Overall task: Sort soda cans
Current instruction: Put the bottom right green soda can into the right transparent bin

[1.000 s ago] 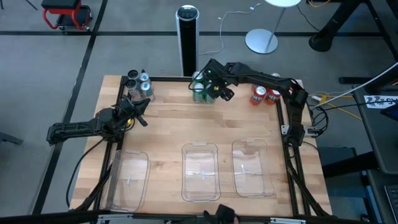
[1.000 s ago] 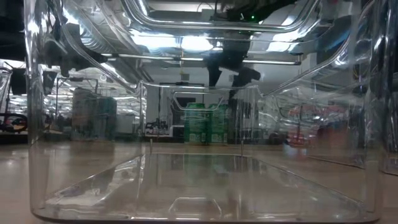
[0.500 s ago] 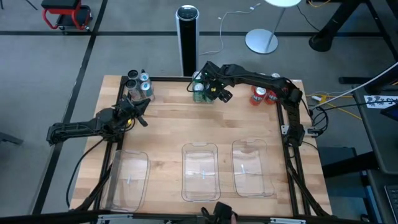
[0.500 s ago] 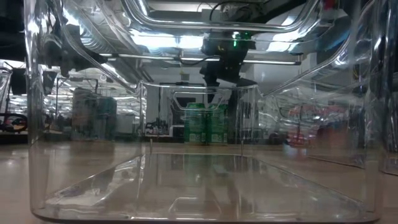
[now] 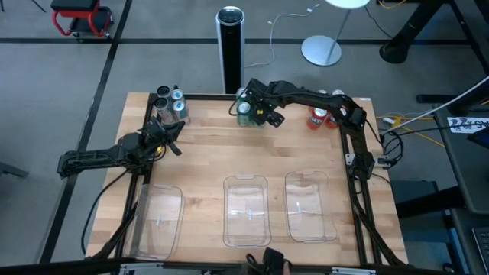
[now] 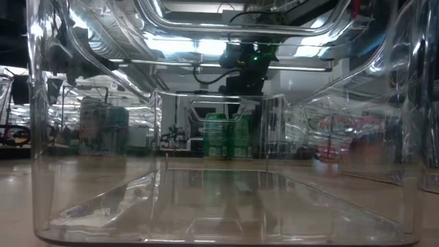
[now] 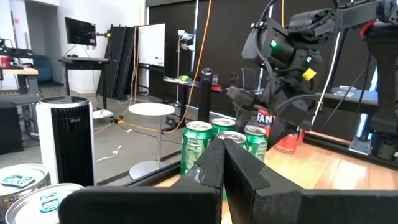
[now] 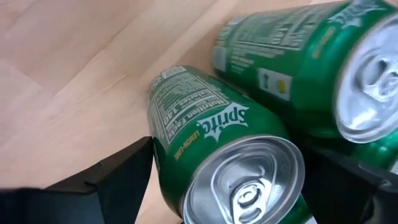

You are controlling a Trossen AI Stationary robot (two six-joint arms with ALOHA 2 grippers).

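The right hand (image 8: pixel 224 180), fingers spread wide, straddles a green can (image 8: pixel 217 155) in the green cluster (image 5: pixel 248 111) beside the black tower (image 5: pixel 229 46), while the left hand (image 5: pixel 170 135) waits closed nearby.

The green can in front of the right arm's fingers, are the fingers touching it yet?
Cannot tell. The right wrist view shows the open fingers on either side of the green can, very close, but neither a clear gap nor clear contact shows.

Upright soda cans stand in three clusters along the counter's (image 5: pixel 206 160) far edge: silver/black cans (image 5: pixel 170 105) at the left, green cans (image 5: pixel 246 111) in the middle, red-and-white cans (image 5: pixel 324 118) at the right.
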